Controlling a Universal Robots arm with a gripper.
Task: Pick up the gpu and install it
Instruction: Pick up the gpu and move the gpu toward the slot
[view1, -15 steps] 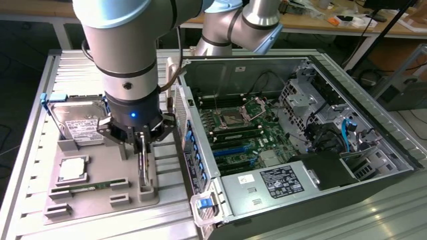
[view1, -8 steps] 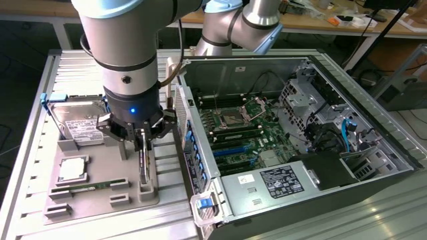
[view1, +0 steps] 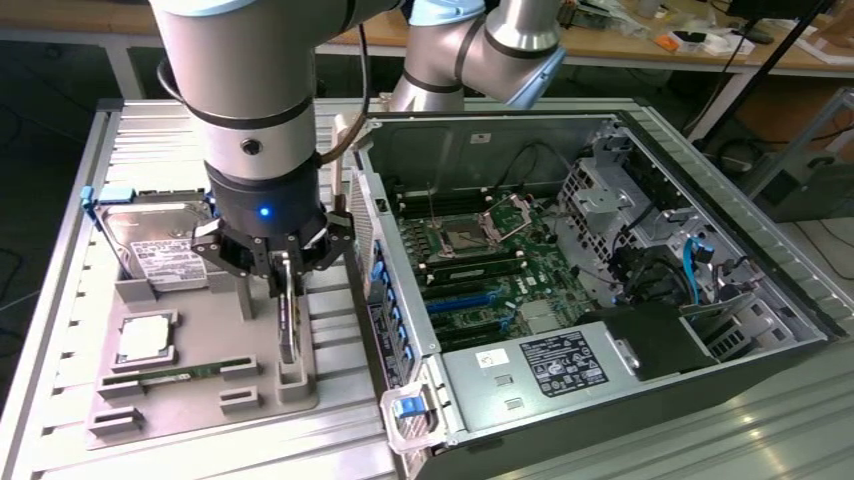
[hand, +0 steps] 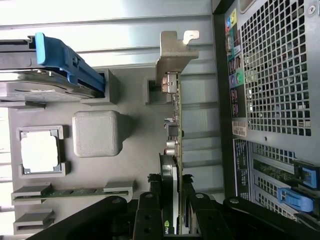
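Observation:
The gpu (view1: 287, 325) is a thin dark card held on edge above a slot of the grey holder tray (view1: 200, 405), beside the open computer case. My gripper (view1: 283, 278) comes straight down over its top edge. In the wrist view the gpu (hand: 172, 150) runs away from me, with its silver end bracket (hand: 176, 55) at the far end. My gripper (hand: 171, 205) has a black finger (hand: 150, 210) pressed against each face of the card, shut on it. The card's lower edge is lifted clear of the tray's slot.
On the same tray lie a silver hard drive (view1: 160, 248), a CPU (view1: 144, 338) and a green RAM stick (view1: 180, 375). The open case (view1: 627, 330) with its motherboard (view1: 481, 270) lies at the exterior view's right, its perforated rear panel (hand: 270, 70) close beside the card.

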